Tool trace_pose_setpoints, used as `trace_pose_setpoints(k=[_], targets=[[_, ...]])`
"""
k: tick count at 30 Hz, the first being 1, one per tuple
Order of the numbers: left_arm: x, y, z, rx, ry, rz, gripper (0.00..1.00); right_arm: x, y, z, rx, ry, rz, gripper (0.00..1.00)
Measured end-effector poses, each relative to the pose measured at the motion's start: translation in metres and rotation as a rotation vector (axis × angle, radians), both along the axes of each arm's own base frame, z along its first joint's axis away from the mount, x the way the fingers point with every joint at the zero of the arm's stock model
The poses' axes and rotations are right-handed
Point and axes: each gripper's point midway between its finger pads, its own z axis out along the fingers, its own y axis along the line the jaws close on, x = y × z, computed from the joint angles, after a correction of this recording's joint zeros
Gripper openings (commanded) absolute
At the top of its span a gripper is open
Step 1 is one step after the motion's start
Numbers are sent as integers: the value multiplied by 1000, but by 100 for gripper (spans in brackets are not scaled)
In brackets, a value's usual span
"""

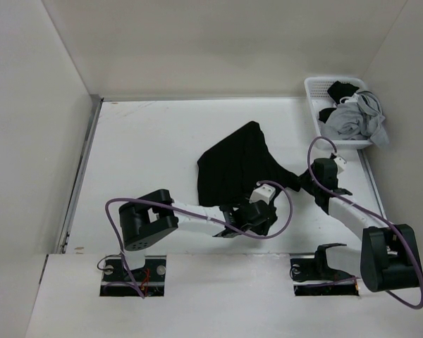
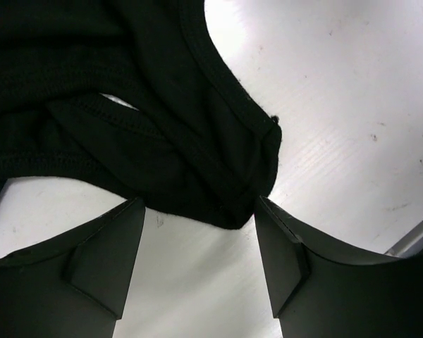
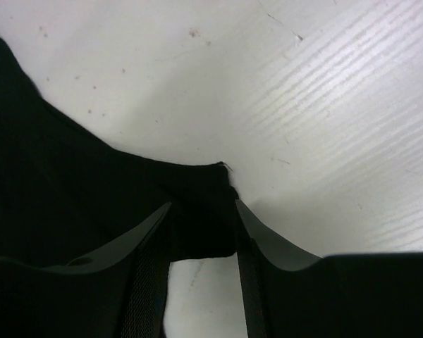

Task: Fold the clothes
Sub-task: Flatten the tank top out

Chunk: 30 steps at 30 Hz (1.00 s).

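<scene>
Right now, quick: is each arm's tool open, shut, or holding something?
Left tool: open; edge of the black shirt at its mouth, not gripped.
Right tool: a shirt corner sits inside it; gripped or not, cannot be told.

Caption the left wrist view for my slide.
Open left end effector poised at a hemmed corner of the black garment on the white table.

- Top view: bright, even overhead light. The white table [image 1: 148,148] looks flat, with only soft, faint shadows beside the arms.
- The black garment [image 1: 233,165] swallows detail, and its folds are barely readable.
- Left wrist view: the stitching is sharp and the table bleaches out near the top. The left fingers [image 2: 99,274] are dark and slightly soft.
- Right wrist view: a streaky sheen lies across the table, and the right fingers [image 3: 271,245] are blurred.
</scene>
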Motion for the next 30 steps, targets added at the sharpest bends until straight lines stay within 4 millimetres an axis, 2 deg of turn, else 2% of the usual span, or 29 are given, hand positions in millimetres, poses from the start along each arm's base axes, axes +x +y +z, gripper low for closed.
trace_pose_setpoints(k=[3, 9, 12, 14, 18, 20, 25, 30], targets=[[3, -4, 0, -5, -3, 17, 61, -7, -2, -6, -5, 35, -13, 45], [7, -5, -2, -5, -12, 38, 50, -18, -6, -28, -20, 127, -31, 46], [8, -5, -2, -4, -14, 42, 52, -12, -6, -29, -22, 135, -33, 45], [8, -5, -2, -6, -13, 44, 55, -8, -4, -29, -20, 138, -26, 40], [9, -4, 0, -16, -16, 55, 63, 2, 1, -31, -7, 149, -5, 13], [8, 4, 0, -5, -17, 63, 64, 5, 3, -33, 1, 150, 2, 7], [2, 26, 1, 20, -13, 86, 64, 4, 5, -33, 9, 146, 10, 3], [-6, 30, -1, 16, 29, 115, 64, -1, 8, -33, 15, 137, 20, 3]])
